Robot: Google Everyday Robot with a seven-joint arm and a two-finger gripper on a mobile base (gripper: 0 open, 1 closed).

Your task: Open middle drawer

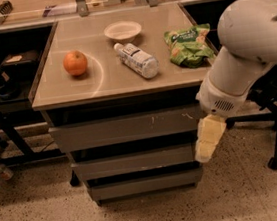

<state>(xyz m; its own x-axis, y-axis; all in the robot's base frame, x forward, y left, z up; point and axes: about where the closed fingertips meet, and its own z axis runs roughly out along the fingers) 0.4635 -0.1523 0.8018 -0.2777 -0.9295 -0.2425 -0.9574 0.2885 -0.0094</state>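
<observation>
Gripper [204, 153]: cream-coloured, hanging tip-down from the white arm [244, 69]. Its tip is at the right end of the middle drawer [135, 162]. Jaws: cannot tell whether apart or together. Contact with the panel: cannot tell; the tip overlaps the panel's end edge in this view.

Task thing: the middle drawer is the plain grey handleless metal front level with the jaws. It runs away from them across the cabinet.
- Directly above the jaws' level: the widest grey drawer front with white scratch marks [125, 128].
- Just below: the narrowest grey drawer front [145, 184].
- Dark gaps separate the three fronts.

Progress (judgement):
- The middle front sits in line with its neighbours and no tray body shows, so the drawer looks fully shut.
- Approach is still under way. Getting a hold and the whole pull outward are left.
- With no handle, the likely hold is the panel's edge or the gap above it.

Containers:
- All three drawers are shut; contents hidden.
- On the beige bench top [75, 90], well above the jaws: a shallow white bowl [122, 31], which looks empty.
- A clear plastic bottle [137, 60] lies on its side; fill level not readable.
- A crumpled green snack bag [188, 46] is the nearest to the arm.
- Farthest from the jaws: a round orange fruit [75, 63].
</observation>
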